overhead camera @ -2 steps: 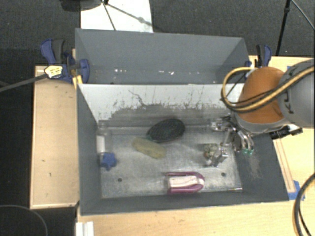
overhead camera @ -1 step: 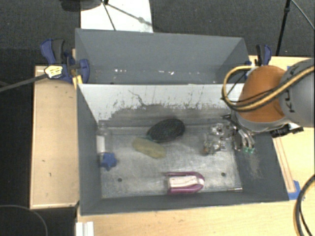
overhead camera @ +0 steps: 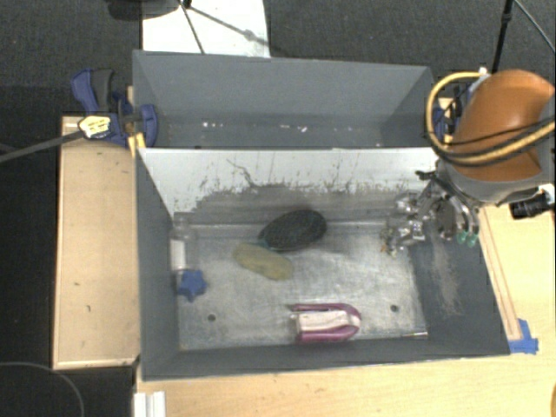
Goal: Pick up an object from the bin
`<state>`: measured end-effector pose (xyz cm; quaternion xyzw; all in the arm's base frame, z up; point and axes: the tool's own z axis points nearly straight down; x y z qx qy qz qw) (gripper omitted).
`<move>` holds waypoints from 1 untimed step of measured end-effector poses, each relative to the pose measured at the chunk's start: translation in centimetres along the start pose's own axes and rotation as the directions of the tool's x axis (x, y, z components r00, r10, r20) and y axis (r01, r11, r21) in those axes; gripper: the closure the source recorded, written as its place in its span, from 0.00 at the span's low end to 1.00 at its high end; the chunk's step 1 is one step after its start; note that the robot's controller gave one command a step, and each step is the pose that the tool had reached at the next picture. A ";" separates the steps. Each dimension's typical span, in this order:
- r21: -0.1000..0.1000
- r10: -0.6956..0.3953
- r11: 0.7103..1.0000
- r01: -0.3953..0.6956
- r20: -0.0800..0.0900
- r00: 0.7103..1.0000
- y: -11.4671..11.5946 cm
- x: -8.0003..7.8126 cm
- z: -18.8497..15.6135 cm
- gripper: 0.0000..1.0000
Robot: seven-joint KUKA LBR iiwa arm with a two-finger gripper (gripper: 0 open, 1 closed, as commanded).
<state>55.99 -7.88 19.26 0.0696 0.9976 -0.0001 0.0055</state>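
The bin [overhead camera: 155, 259] holds five loose things, spread apart on its floor. A dark oval pad [overhead camera: 294, 229] lies against the far edge near the middle. Its long axis runs roughly along that edge, with the right end tipped slightly toward the far wall. Just beside it, toward the near-left, lies a pale yellowish lump [overhead camera: 263, 261], its long axis slanting from far-left to near-right. By the left edge a small white cylinder [overhead camera: 177, 254] lies lengthwise along the wall, with a blue piece [overhead camera: 189, 283] just nearer. A purple-and-white packet [overhead camera: 324, 321] lies at the near edge, its long side parallel to that edge. The tool [overhead camera: 400, 235] hangs low by the far right corner, over bare floor, under the arm's orange cover [overhead camera: 504, 124]. Nothing shows in its grasp, and I cannot tell whether it is apart or together. The dark oval pad is the thing nearest to it, well to its left.
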 end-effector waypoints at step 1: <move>0.000 0.029 1.000 -0.029 -0.002 1.000 -0.5 -0.2 -4.3 1.00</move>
